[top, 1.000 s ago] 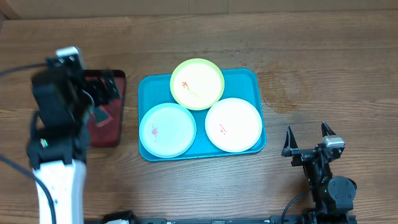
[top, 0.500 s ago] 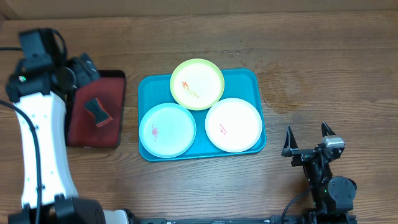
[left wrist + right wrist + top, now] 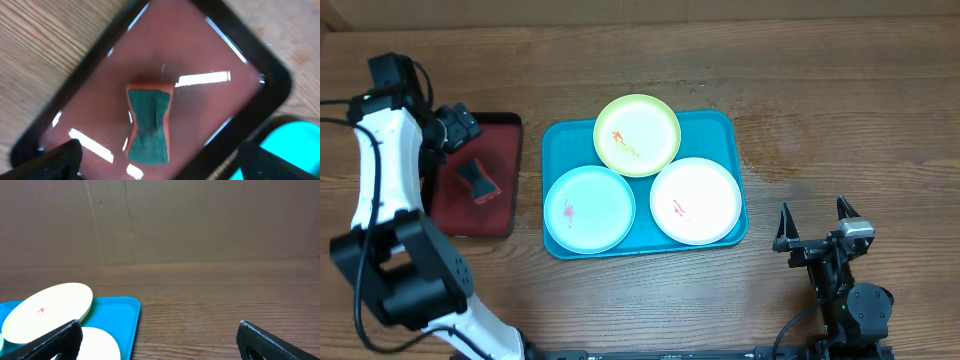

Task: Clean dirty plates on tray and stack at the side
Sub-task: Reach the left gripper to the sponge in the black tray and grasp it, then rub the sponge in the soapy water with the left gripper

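Left gripper (image 3: 161, 159), jaws apart, hangs over the sponge (image 3: 148, 122), probably to grab it for the smeared plates (image 3: 590, 208); right gripper (image 3: 813, 212) rests, jaws apart.

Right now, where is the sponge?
In the overhead view, the sponge lies on the dark red tray at the table's left side, left of the turquoise tray.

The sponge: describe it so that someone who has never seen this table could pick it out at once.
Find the big blue tray mid-table; left of it lies a smaller dark red tray with a black rim. The sponge is the only thing on it: a small block, green on top, orange at the edge, pinched at the waist.
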### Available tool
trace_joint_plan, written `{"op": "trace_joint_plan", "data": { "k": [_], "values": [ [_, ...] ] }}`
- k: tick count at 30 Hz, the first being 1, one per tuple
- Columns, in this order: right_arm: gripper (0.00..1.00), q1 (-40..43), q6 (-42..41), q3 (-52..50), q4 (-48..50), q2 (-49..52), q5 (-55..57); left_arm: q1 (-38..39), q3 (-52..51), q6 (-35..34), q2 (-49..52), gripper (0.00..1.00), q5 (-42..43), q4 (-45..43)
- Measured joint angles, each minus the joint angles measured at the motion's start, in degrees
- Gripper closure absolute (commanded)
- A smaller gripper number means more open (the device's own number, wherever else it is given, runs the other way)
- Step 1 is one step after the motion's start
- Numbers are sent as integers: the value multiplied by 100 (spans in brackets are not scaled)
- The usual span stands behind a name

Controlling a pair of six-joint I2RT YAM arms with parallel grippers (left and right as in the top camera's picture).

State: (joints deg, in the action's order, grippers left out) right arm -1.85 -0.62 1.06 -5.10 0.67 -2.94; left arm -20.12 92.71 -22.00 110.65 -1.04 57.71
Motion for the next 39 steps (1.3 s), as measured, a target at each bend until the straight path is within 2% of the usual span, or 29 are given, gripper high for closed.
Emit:
{"op": "trace_joint_plan", "data": {
  "k": [7,11,17,18,23,26,28,30,31,33,34,35,36,37,39],
  "values": [
    [0,0,2,0,0,0,0,-17,0,-33,540,9,15,-52],
    [0,0,2,0,0,0,-2,-31,0,-39,745,6,-15,-68],
    [0,0,0,0,0,0,0,-55,0,-42,1104,10,-28,-74],
    [0,0,2,0,0,0,0,-55,0,-44,1165,12,-28,-79],
    [0,-2,2,0,2,0,-2,-55,0,-55,1366,36,-52,-168],
    [0,-2,-2,0,0,0,-2,-57,0,-44,1388,44,-133,-186],
    [0,0,2,0,0,0,-2,-55,0,-61,1388,57,-177,-205],
    [0,0,2,0,0,0,-2,-55,0,-59,1388,86,-221,-208],
    [0,0,2,0,0,0,0,-57,0,-52,1388,96,-238,-208],
    [0,-2,2,0,0,0,-2,-57,0,-37,1388,96,-267,-203],
    [0,-2,2,0,-2,0,0,-57,0,-37,1388,90,-269,-199],
    [0,0,2,0,0,0,-2,-57,0,-28,1388,71,-271,-190],
    [0,-2,4,0,0,0,0,-57,0,-22,1388,27,-271,-168],
    [0,0,0,0,0,0,0,-57,0,-42,1388,0,-271,-129],
    [0,0,2,0,0,0,0,-57,2,-37,1388,0,-264,31]
  ]
}}
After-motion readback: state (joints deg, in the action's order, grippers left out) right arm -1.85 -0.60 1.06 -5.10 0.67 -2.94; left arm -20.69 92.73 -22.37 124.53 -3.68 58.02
